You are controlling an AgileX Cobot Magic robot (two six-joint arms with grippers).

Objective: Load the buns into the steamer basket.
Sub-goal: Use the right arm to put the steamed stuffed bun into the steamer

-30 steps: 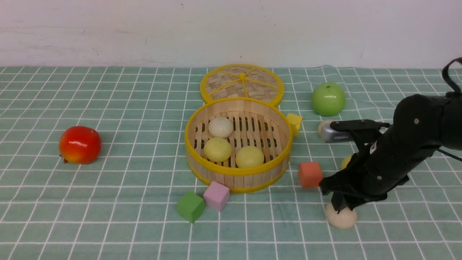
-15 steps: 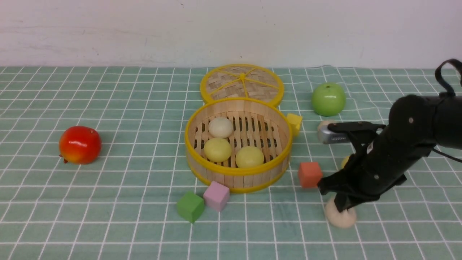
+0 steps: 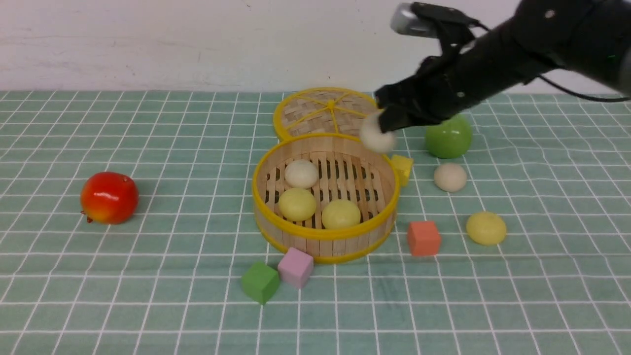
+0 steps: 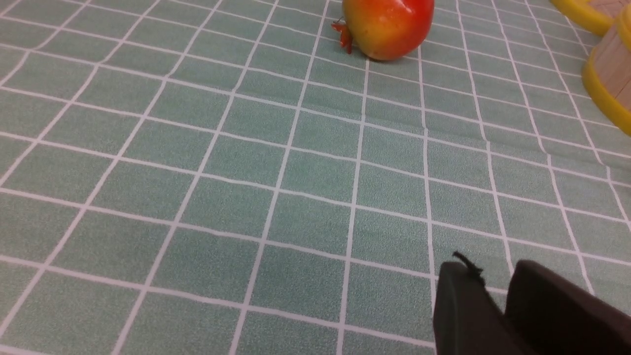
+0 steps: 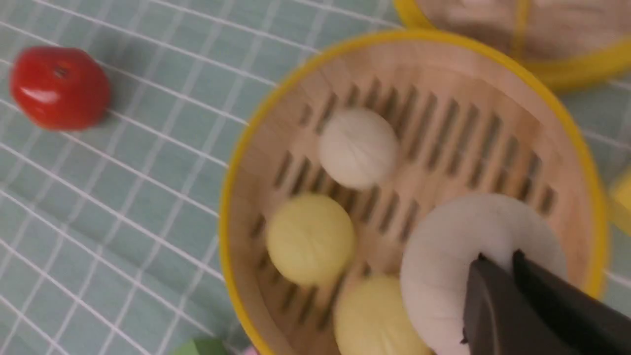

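The steamer basket (image 3: 266,207) stands mid-table and holds three buns: an off-white one (image 3: 301,173) and two pale yellow ones (image 3: 297,204) (image 3: 340,214). My right gripper (image 3: 386,126) is shut on another off-white bun (image 3: 375,139), hanging above the basket's far right rim. In the right wrist view that held bun (image 5: 443,266) is pinched at the gripper (image 5: 498,257), over the basket floor (image 5: 443,98). A beige bun (image 3: 450,177) and a yellow bun (image 3: 486,228) lie on the cloth to the right. My left gripper (image 4: 485,273) hovers low over bare cloth, jaws slightly apart and empty.
The woven lid (image 3: 329,113) lies behind the basket. A green apple (image 3: 451,140) sits at the far right, a red fruit (image 3: 109,197) at the left. Yellow (image 3: 403,167), orange (image 3: 423,238), pink (image 3: 295,266) and green (image 3: 260,282) cubes ring the basket.
My right gripper closed on the off-white bun at the front right, lifted it off the cloth and carried it up and left to above the basket. This uncovered the beige and yellow buns.
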